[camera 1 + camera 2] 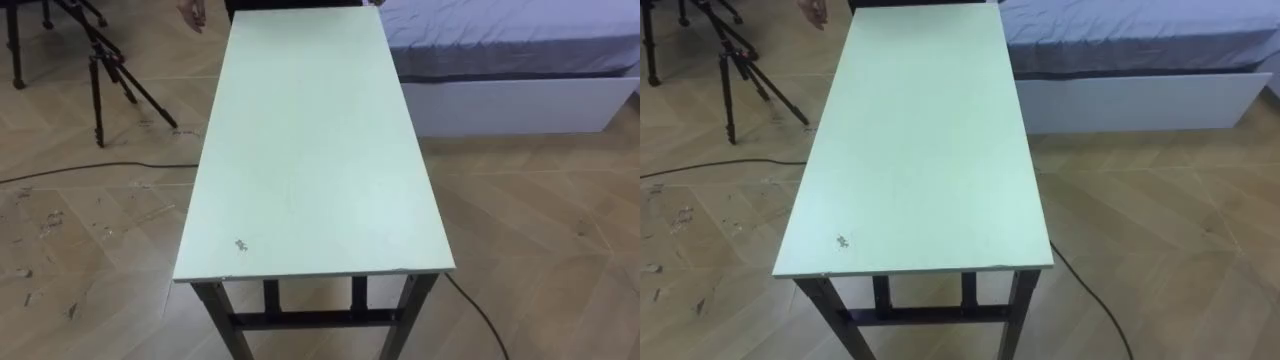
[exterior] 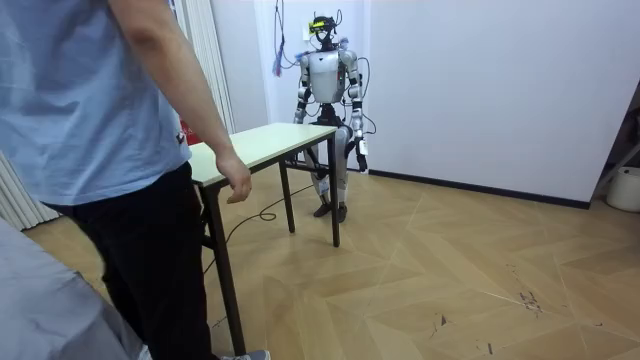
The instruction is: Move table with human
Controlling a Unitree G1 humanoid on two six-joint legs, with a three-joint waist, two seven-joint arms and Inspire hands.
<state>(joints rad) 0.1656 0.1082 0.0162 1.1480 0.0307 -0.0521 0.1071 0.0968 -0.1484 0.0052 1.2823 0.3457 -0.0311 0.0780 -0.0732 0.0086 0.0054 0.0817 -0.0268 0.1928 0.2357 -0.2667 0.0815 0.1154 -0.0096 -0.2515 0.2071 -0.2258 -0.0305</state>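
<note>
Table (image 1: 310, 150) stands lengthwise before me, its near end close to my legs. My left hand (image 2: 362, 158) hangs at my side; its state I cannot tell. Person's hand (image 1: 192, 12) is near the far left corner.

No readable text, label, number or sign on table (image 1: 310, 150), bed (image 1: 500, 40) or person's shirt (image 2: 90, 90).

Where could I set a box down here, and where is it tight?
The tabletop is bare but for a speck by its near left corner. The floor between table and bed is open, one cable by the near leg. Tighter left: a tripod and a second cable. A person's hand hangs at the far left corner.
</note>
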